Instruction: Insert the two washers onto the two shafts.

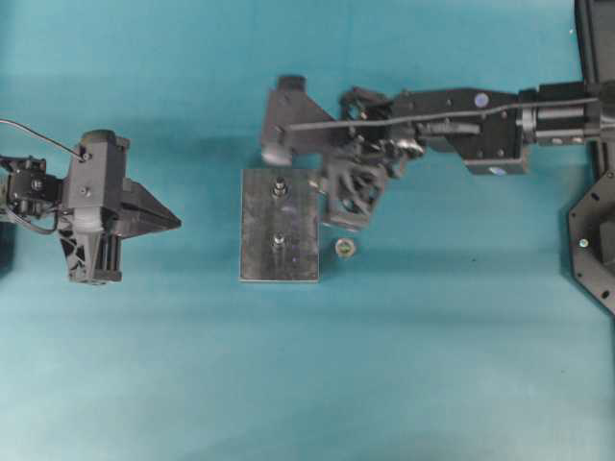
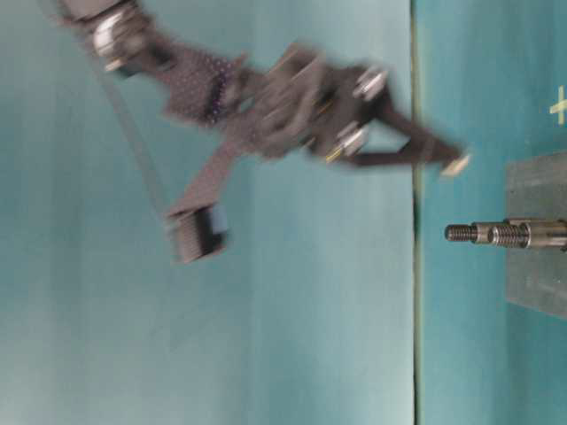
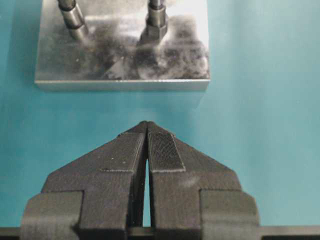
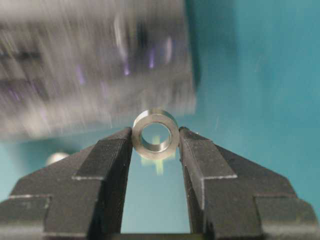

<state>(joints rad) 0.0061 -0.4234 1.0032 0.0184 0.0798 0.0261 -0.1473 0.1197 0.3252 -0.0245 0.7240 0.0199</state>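
Right wrist view first: we see the right gripper (image 4: 155, 142) with its jaws partly closed, pinching a small metal washer (image 4: 155, 134) between the fingertips, its bore facing the camera. Behind it the metal plate (image 4: 95, 65) is smeared by motion blur, so we can't pick out detail there.

From overhead, we find that gripper (image 1: 357, 197) just beside the plate (image 1: 280, 259), at the plate's right edge. Two shafts stand on the plate, one shaft (image 1: 282, 187) nearer the gripper and a second shaft (image 1: 278, 240) further along. A small ring-shaped part (image 1: 345, 249) lies on the teal table (image 1: 432, 365) just off the plate's right side.

At table level, we see the held washer (image 2: 457, 165) as a bright fleck raised off the table, apart from the threaded shaft (image 2: 496, 234).

Over on the left, the left gripper (image 3: 146, 131) has its jaws pressed together on nothing, tips pointing at the plate (image 3: 122, 60) and well apart from it.
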